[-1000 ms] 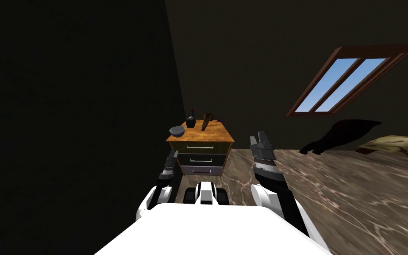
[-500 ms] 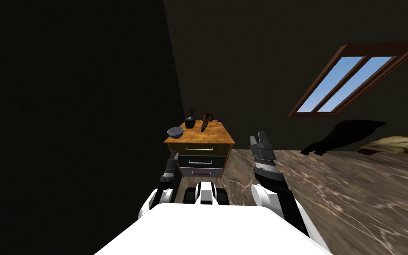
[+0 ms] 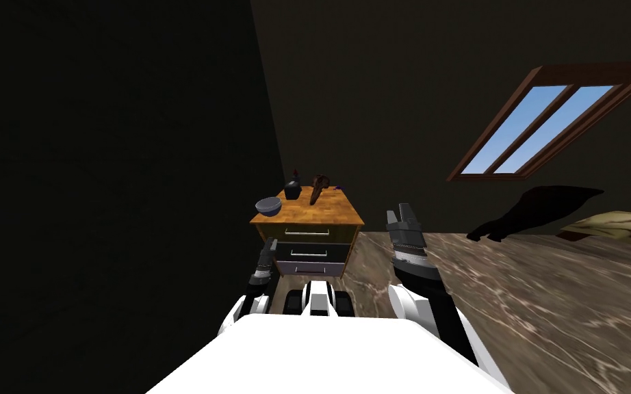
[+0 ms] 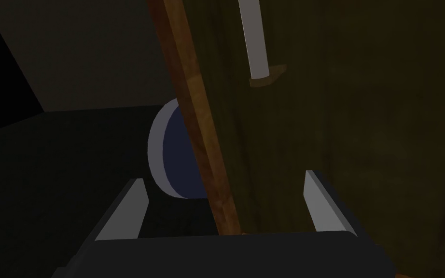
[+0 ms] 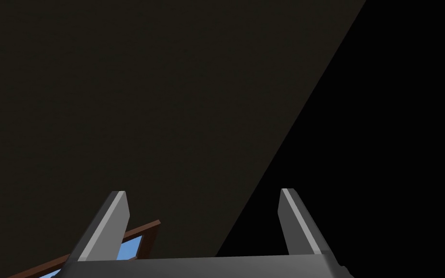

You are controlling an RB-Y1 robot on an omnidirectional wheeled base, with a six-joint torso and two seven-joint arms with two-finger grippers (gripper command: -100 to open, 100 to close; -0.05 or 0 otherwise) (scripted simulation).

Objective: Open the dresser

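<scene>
Near the dresser's [image 3: 305, 234] top edge, the left gripper [image 4: 224, 177] stands spread.

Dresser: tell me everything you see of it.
The dresser has an orange-brown wooden top and three drawers, olive, dark and pale grey, each with a pale bar handle; none looks pulled out. It stands upright on the floor in a corner. A bowl, a dark vase and a brown object sit on top. My open left end effector hovers at its front left edge.
</scene>
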